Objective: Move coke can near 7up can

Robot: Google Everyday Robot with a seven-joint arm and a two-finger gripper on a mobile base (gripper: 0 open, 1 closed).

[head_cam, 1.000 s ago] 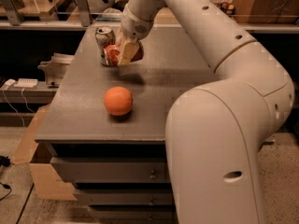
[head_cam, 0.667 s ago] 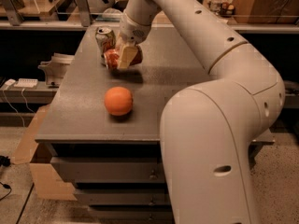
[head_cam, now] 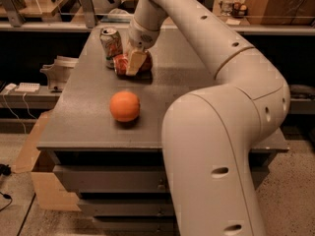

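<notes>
The red coke can [head_cam: 122,64] lies on its side on the grey table [head_cam: 83,112], right next to the pale 7up can [head_cam: 111,43], which stands upright at the far left. My gripper [head_cam: 135,63] is down over the coke can, with one pale finger [head_cam: 133,63] across its front and the can between the fingers. The gripper's other finger is hidden behind the can.
An orange [head_cam: 124,106] sits on the table in front of the cans. My large white arm fills the right half of the view. A cardboard box [head_cam: 37,178] stands on the floor at the left, and shelving runs along the back.
The gripper has come down with the coke can, which now rests on the table beside the 7up can. The orange and the 7up can have not moved.
</notes>
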